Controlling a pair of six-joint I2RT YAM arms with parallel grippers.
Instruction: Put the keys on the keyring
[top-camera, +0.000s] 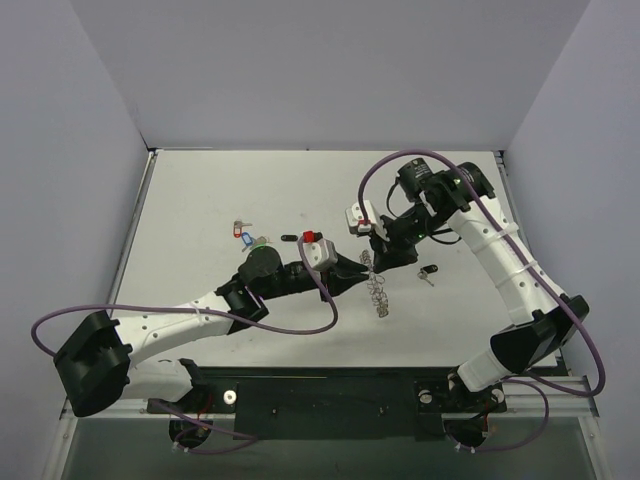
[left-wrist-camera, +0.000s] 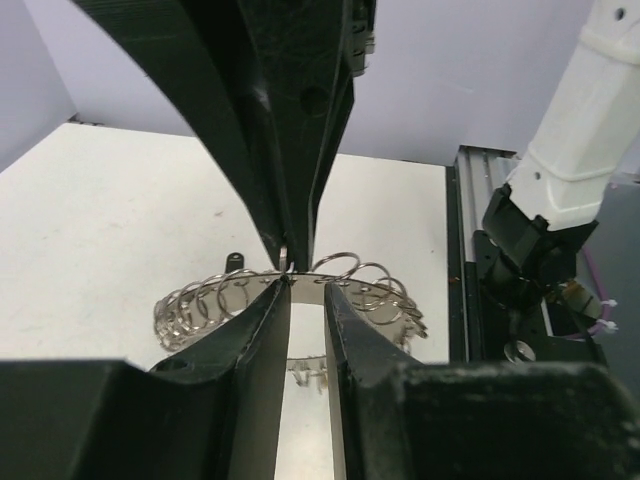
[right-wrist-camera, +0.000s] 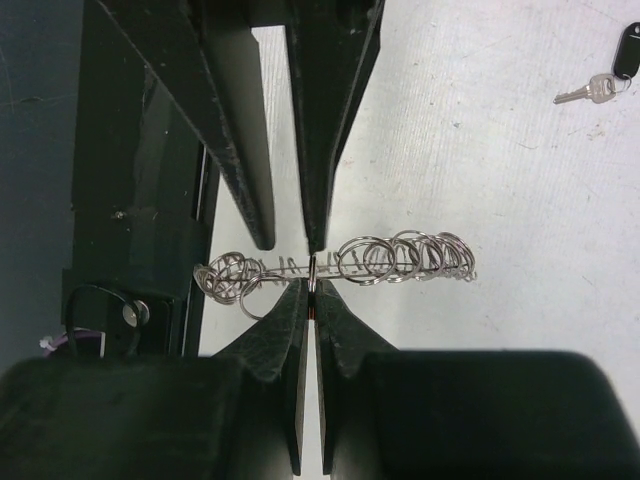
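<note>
Black fingers of the right gripper (right-wrist-camera: 312, 288) fill the foreground of its wrist view, pinched almost together on the thin wire of the keyring (right-wrist-camera: 400, 258), which is held on edge right at their tips. Facing them from the far side, the left gripper (left-wrist-camera: 305, 290) has its fingers a little apart, with the tips at the same stretch of wire. It appears to straddle the wire rather than clamp it.

The keyring hangs between the two hands above the table (right-wrist-camera: 500, 150), its small rings bunched in clusters to either side of the pinch. It looks light, springy and slippery. The clusters would likely slide and swing, so the bare wire between them seems the surest place to hold.

One key (right-wrist-camera: 590, 92) with a black tag lies flat on the table, well beyond the right fingertips and off to one side. It looks tiny and flat, so the plastic tag is probably easier to grasp than the blade.
</note>
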